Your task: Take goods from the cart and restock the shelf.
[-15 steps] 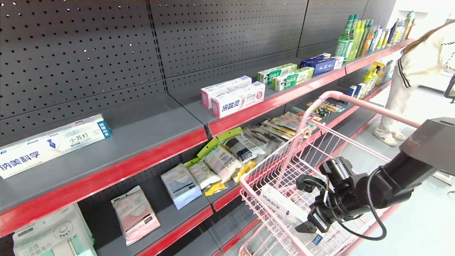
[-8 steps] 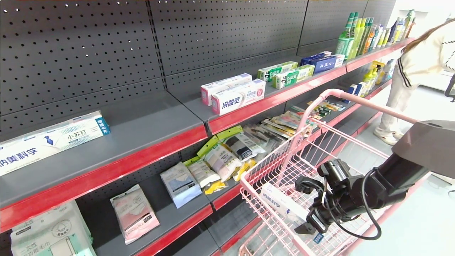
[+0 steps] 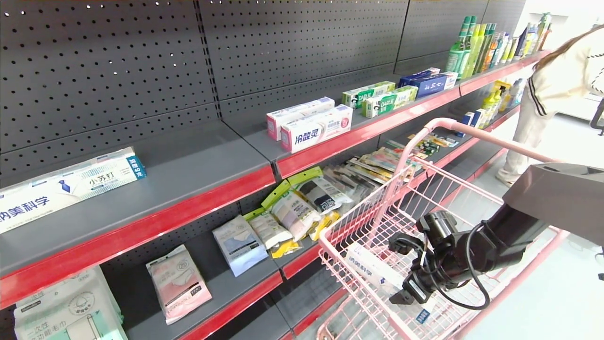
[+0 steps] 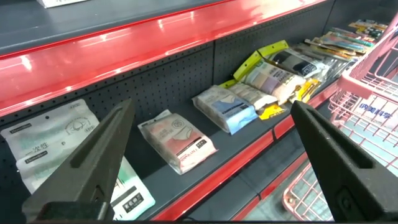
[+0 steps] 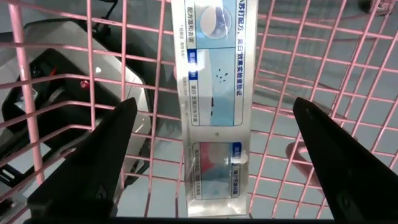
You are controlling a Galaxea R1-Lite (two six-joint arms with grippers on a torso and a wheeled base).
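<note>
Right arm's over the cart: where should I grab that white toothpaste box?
Take the toothpaste box mid-length, across its narrow width, from straight above. It lies flat on the cart floor's wire mesh with both long sides free, and the right gripper hangs open over it, a finger on each side.

I see the cart point(image 3: 472, 133) right of the shelf point(image 3: 203, 160) — one box point(image 3: 373, 269) in it, my right gripper point(image 3: 401, 271) over that box.

Chinese print on toothpaste boxes point(image 3: 316, 130)
</note>
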